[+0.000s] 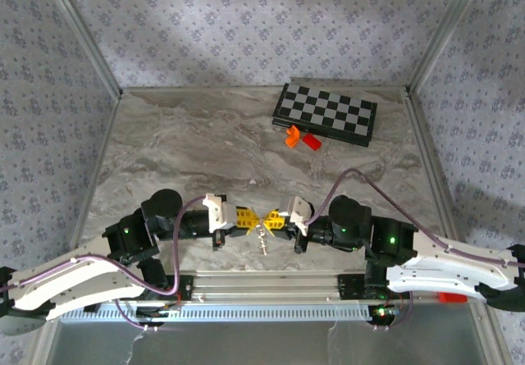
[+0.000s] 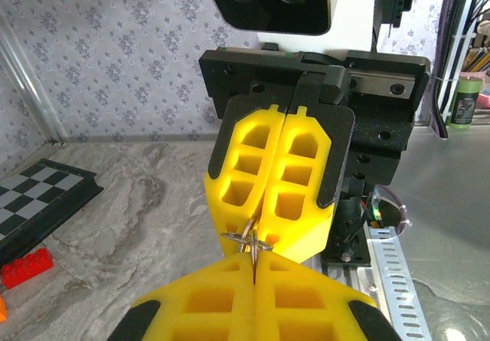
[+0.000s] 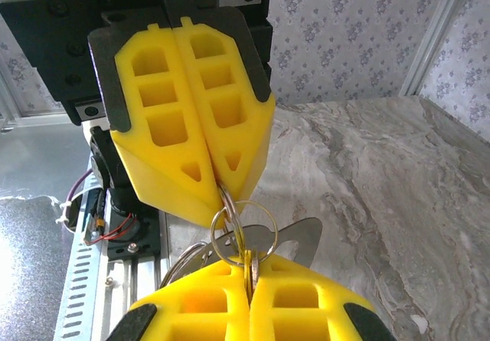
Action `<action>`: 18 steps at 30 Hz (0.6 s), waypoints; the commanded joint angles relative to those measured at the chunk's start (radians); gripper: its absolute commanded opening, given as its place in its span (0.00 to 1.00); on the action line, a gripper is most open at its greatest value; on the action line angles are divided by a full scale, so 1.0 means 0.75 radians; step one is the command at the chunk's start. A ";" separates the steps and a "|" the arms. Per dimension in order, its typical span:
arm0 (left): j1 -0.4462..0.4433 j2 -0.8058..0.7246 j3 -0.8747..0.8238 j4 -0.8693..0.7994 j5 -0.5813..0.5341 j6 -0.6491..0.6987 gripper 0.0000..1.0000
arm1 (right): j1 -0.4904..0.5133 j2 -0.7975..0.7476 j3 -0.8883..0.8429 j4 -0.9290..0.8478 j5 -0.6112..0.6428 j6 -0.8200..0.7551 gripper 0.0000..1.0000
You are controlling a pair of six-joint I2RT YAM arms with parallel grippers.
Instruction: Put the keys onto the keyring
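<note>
My two grippers meet tip to tip high over the near middle of the table. The left gripper (image 1: 251,218) (image 2: 254,258) has its yellow fingers shut on the thick keyring (image 3: 228,208), pinched edge-on at its tips. Facing it, the right gripper (image 1: 269,220) (image 3: 249,258) is shut on the metal of the keys' bunch, with a thin ring looping up to the keyring. A flat silver key (image 3: 299,234) hangs just behind the right fingers, and the keys (image 1: 262,239) dangle below the two tips. The crossed rings (image 2: 248,238) sit between both pairs of fingers.
A folded chessboard (image 1: 326,114) lies at the back right, with an orange brick (image 1: 291,136) and a red brick (image 1: 312,142) at its near edge. A metal rail (image 1: 262,285) runs along the table's near edge under the arms. Patterned walls close three sides.
</note>
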 commanded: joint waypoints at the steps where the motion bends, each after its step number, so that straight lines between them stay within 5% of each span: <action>1: -0.002 0.003 0.026 -0.012 -0.015 0.002 0.00 | 0.008 -0.024 0.056 -0.011 0.033 -0.032 0.00; 18: -0.003 0.031 -0.008 -0.060 -0.109 0.026 0.00 | -0.018 0.080 0.277 -0.331 0.129 -0.107 0.00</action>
